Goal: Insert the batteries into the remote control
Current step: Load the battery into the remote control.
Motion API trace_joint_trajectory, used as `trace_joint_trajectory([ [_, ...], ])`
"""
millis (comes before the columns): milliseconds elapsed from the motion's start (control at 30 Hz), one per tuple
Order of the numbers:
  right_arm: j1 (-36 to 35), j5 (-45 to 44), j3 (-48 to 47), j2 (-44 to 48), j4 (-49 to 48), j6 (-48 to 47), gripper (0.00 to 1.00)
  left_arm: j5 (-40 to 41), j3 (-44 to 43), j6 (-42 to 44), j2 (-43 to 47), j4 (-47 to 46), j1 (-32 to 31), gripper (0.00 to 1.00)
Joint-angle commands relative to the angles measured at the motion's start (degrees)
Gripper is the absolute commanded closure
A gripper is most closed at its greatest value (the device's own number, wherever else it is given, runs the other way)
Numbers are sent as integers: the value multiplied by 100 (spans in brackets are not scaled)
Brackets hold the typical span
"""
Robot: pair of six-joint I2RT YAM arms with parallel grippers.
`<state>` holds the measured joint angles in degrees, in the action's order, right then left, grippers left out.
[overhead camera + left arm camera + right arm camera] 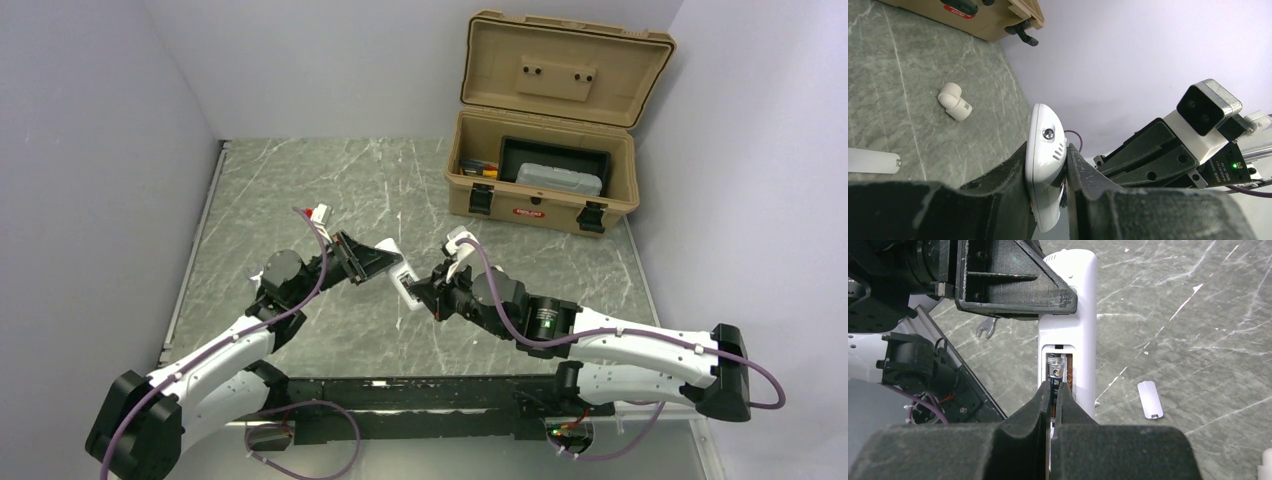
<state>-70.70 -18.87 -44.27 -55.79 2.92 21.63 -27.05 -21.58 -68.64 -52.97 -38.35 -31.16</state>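
two arms meet over the middle of the table (300,190). the left gripper (1047,150) is clamped on the remote control (1045,125), gripping its front and back faces. the right gripper (1053,390) presses on a battery (1054,384) at the remote's open compartment. a loose white cover (1150,400) lies on the table beside them, and a tan toolbox (545,180) stands open at the back right.

Robotics lab test cell: plain pale walls (100,150) box in a grey marble-patterned tabletop (330,190). A cabled left arm (215,355) and right arm (640,345) are bolted to a black rail (420,395), near an open tan equipment case (545,165).
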Motion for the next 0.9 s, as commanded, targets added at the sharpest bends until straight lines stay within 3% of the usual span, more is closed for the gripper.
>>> trace_joint_trajectory([
  [0, -53, -272, -3, -9, -309, -141, 100, -37, -226, -180, 76, -520, -28, 100],
  [467, -89, -546, 260, -49, -868, -435, 100, -184, -114, -424, -21, -888, -39, 100],
  [867, -286, -482, 256, -111, -490, -666, 100, -92, -111, -667, -30, -1091, -26, 100],
])
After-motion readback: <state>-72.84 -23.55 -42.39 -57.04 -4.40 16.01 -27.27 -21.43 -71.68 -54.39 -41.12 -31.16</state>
